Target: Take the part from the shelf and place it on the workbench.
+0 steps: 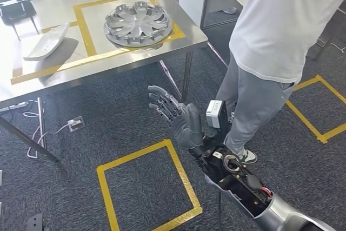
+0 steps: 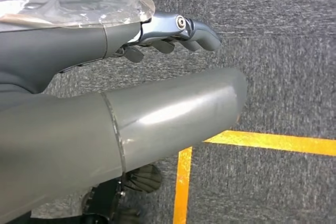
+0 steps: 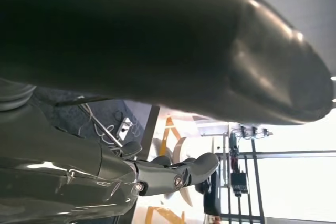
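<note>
A silver wheel cover (image 1: 138, 23) lies flat on the steel workbench (image 1: 122, 64), inside a yellow taped frame. A white curved shell part (image 1: 47, 43) rests to its left on the same bench. My right hand (image 1: 179, 117) hovers over the carpet below the bench's front edge, fingers spread toward the bench, holding nothing. In the right wrist view its thumb (image 3: 222, 56) and fingers (image 3: 190, 169) stretch out with the bench legs beyond. My left hand (image 2: 118, 108) hangs over the carpet with its fingers (image 2: 198, 31) straight and apart from the thumb, nothing in it.
A person (image 1: 277, 36) in a white shirt and grey trousers stands close on my right, next to my right arm. A yellow taped square (image 1: 107, 193) marks the carpet in front of me. Black items (image 1: 18, 6) sit at the bench's far left. A floor socket (image 1: 76, 123) with cables lies under the bench.
</note>
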### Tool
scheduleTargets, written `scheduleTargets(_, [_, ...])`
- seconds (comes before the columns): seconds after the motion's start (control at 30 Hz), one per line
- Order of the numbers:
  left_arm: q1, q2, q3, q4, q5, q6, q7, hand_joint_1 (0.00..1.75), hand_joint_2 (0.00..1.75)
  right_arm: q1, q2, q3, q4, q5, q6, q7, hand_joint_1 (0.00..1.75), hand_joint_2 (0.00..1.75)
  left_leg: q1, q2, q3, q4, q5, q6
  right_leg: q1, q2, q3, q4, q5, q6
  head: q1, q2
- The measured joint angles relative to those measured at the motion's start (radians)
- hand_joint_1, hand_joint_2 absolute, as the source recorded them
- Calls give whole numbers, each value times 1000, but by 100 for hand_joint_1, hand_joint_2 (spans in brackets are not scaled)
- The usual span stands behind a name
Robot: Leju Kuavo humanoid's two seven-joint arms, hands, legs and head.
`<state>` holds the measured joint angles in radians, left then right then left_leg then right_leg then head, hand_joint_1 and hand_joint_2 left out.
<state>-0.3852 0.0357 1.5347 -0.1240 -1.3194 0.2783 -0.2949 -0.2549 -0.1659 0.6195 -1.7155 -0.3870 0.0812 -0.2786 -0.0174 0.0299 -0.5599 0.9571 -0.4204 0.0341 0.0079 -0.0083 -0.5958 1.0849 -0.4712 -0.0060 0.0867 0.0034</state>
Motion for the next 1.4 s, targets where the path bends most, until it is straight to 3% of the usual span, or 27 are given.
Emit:
scheduleTargets(0.07, [0,0,0,0,3,0,0,0,0,1,0,-1,0,3,0,-2,0,0,-6,9,-1,3,-3,-2,10,-19,46,-100,23,-18,0,0])
scheduleTargets(0.17, [1,3,0,0,14,0,0,0,0,7,0,0,0,9,3,-10,0,0,-7,23,-5,8,-6,-11,7,-9,61,-127,24,-21,-1,0])
scheduleTargets(0.2, [1,4,0,0,17,0,0,0,0,8,0,0,0,10,5,-13,0,0,-6,18,-10,22,-17,-17,2,-3,66,-133,28,-22,-2,0])
scheduleTargets(0.27, [1,6,0,0,22,0,-1,0,0,7,3,0,1,13,11,-18,0,0,-2,-5,-50,113,-68,-33,-4,5,69,-141,35,-25,-6,0])
scheduleTargets(0.33, [3,8,0,0,24,0,-3,0,0,6,5,1,4,14,14,-19,0,0,8,-21,-119,250,-124,-45,-6,14,68,-141,36,-27,-10,0])
scheduleTargets(0.37, [5,8,0,0,25,0,-3,0,0,7,5,1,6,14,14,-19,0,0,13,-22,-143,294,-133,-50,-7,19,68,-141,36,-26,-10,0])
scheduleTargets(0.4, [7,8,0,0,25,0,-4,0,0,7,5,1,7,14,14,-19,0,0,19,-22,-150,299,-120,-54,-9,24,69,-140,35,-25,-10,0])
scheduleTargets(0.43, [8,8,0,0,25,0,-4,0,0,7,5,0,9,14,14,-19,0,0,24,-23,-136,262,-90,-57,-11,30,70,-139,34,-23,-10,0])
scheduleTargets(0.5, [7,10,0,0,25,0,-5,0,0,7,5,0,10,14,15,-20,0,0,34,-35,-75,122,-16,-63,-14,43,70,-133,29,-14,-12,0])
scheduleTargets(0.53, [7,11,0,0,25,0,-5,0,0,6,5,0,10,14,15,-20,0,0,36,-43,-49,64,5,-62,-14,49,68,-129,25,-8,-13,0])
scheduleTargets(0.6, [7,12,0,0,25,0,-6,0,0,4,6,0,10,14,15,-20,0,0,36,-55,-29,17,12,-55,-13,60,63,-123,21,5,-13,0])
scheduleTargets(0.7, [5,9,0,0,25,0,-7,0,0,4,6,0,11,15,17,-21,0,0,36,-43,-26,13,12,-33,-17,62,55,-112,9,22,-11,0])
scheduleTargets(0.77, [3,8,0,0,27,0,-7,0,0,4,6,-1,11,15,21,-23,0,0,36,-34,-23,9,13,-21,-18,41,17,-25,-42,30,-2,0])
scheduleTargets(0.83, [5,9,0,0,30,0,-7,0,0,7,6,-1,12,15,27,-26,0,0,32,-24,-23,9,10,-15,-18,23,-50,120,-104,36,6,0])
scheduleTargets(0.87, [7,9,0,0,32,0,-7,0,0,10,6,0,14,15,29,-27,0,0,30,-19,-22,9,10,-13,-18,20,-74,170,-117,37,7,0])
scheduleTargets(0.9, [8,10,0,0,34,0,-8,0,0,13,6,0,15,15,31,-27,0,0,29,-15,-21,10,9,-13,-18,18,-80,182,-110,36,8,0])
scheduleTargets(0.93, [8,10,0,0,36,0,-9,0,0,14,6,0,16,15,33,-27,0,0,27,-12,-19,10,8,-12,-18,16,-67,152,-84,33,8,0])
scheduleTargets(1.0, [9,9,0,0,38,0,-11,0,0,14,6,-1,17,15,33,-28,0,0,25,-7,-12,9,5,-14,-15,3,-2,14,-13,22,10,0])
scheduleTargets(1.03, [9,9,0,0,38,0,-11,0,0,13,6,-2,17,15,34,-29,0,0,23,-4,-11,10,4,-16,-10,-7,28,-51,9,15,11,0])
scheduleTargets(1.1, [9,10,0,0,39,0,-12,0,0,11,6,-2,17,15,35,-29,0,0,20,4,-11,11,3,-23,-2,-18,59,-114,19,5,10,0])
scheduleTargets(1.2, [9,10,0,0,39,0,-12,0,0,12,6,-2,17,15,35,-29,0,0,18,14,-14,15,0,-38,-4,-4,65,-129,27,-6,6,0])
scheduleTargets(1.27, [8,11,0,0,39,0,-13,0,0,10,7,-2,17,15,35,-30,0,0,19,-1,-42,78,-41,-48,-11,4,68,-140,38,-15,-1,0])
scheduleTargets(1.33, [9,13,0,0,39,0,-14,0,0,10,9,-2,17,15,36,-29,0,0,24,-18,-105,213,-106,-56,-12,12,64,-142,42,-21,-7,0])
scheduleTargets(1.37, [11,13,0,0,39,0,-14,0,0,12,10,-2,18,15,36,-29,0,0,25,-20,-134,272,-127,-59,-12,16,63,-142,43,-21,-9,0])
scheduleTargets(1.4, [13,13,0,0,39,0,-14,0,0,13,10,-2,19,15,36,-29,0,0,27,-21,-148,300,-129,-61,-13,22,62,-142,43,-21,-9,0])
